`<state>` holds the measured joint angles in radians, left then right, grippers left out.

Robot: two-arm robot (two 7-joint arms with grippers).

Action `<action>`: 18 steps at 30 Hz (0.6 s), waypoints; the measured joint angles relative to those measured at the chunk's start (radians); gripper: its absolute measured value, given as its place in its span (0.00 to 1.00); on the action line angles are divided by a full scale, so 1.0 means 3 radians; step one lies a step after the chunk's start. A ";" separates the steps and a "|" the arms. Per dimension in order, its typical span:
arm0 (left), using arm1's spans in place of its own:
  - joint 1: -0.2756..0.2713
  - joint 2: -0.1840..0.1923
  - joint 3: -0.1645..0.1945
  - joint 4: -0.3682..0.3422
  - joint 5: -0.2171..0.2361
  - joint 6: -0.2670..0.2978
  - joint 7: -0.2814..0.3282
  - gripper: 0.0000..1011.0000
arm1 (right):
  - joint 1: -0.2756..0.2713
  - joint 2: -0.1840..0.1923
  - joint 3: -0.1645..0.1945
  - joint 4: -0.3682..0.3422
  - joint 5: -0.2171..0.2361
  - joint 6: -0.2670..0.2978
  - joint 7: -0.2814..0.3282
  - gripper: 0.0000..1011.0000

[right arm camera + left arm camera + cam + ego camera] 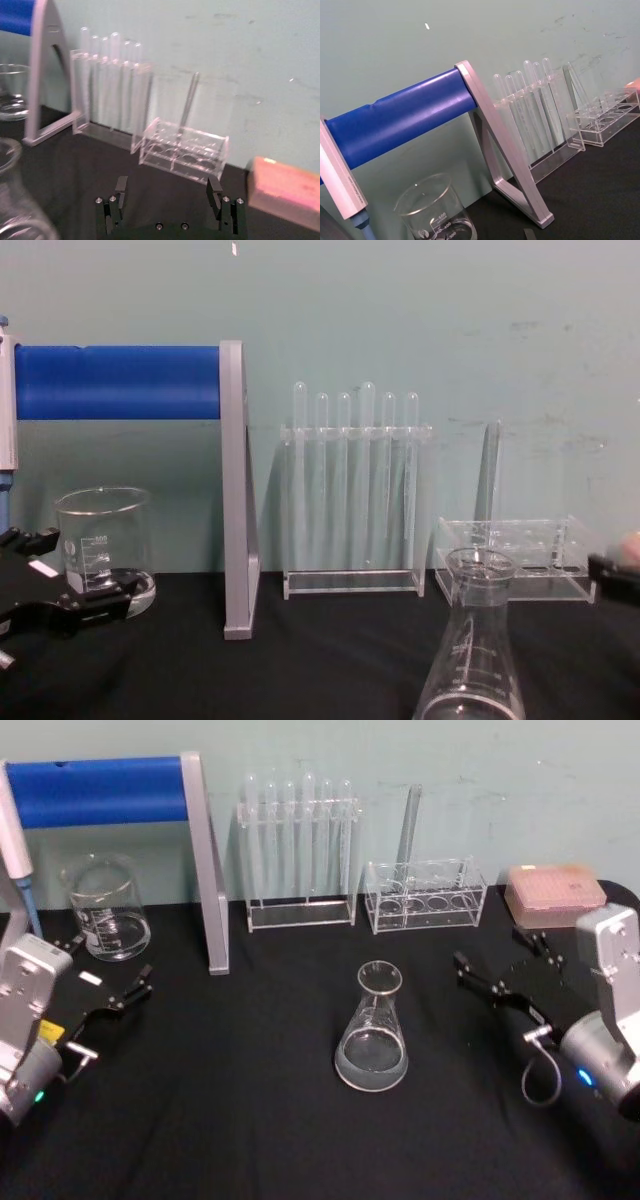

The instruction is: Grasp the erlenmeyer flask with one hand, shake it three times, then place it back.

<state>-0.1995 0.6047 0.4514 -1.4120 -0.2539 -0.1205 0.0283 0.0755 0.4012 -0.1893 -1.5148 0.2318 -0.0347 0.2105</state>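
Observation:
The erlenmeyer flask (372,1030) stands upright on the black table, near the middle, with a little clear liquid in its base. It also shows low in the chest view (472,655) and at the edge of the right wrist view (12,200). My right gripper (488,948) is open, in the air to the right of the flask and apart from it; its two fingers (120,186) stand wide with nothing between them. My left gripper (105,970) is open at the table's left side, just in front of a beaker, far from the flask, and holds nothing.
A glass beaker (105,908) stands at the back left beside a grey stand with a blue bar (205,870). Behind the flask are a tall test-tube rack (300,855) and a low clear rack (425,895). A pink box (555,892) sits at the back right.

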 joint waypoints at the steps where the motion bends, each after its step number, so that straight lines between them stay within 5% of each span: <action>1: 0.0000 0.0000 0.0000 0.0000 0.0000 0.0000 0.0000 0.99 | 0.0066 -0.0039 -0.0004 0.0053 -0.0057 0.0002 -0.0046 0.99; 18: 0.0000 0.0000 0.0000 0.0000 0.0000 0.0000 0.0000 0.99 | 0.0413 -0.0265 -0.0097 0.0441 -0.0673 -0.0262 -0.0340 0.99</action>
<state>-0.1995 0.6047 0.4513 -1.4120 -0.2539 -0.1205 0.0283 0.1994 0.3217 -0.2183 -1.3825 0.0299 -0.1134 0.1084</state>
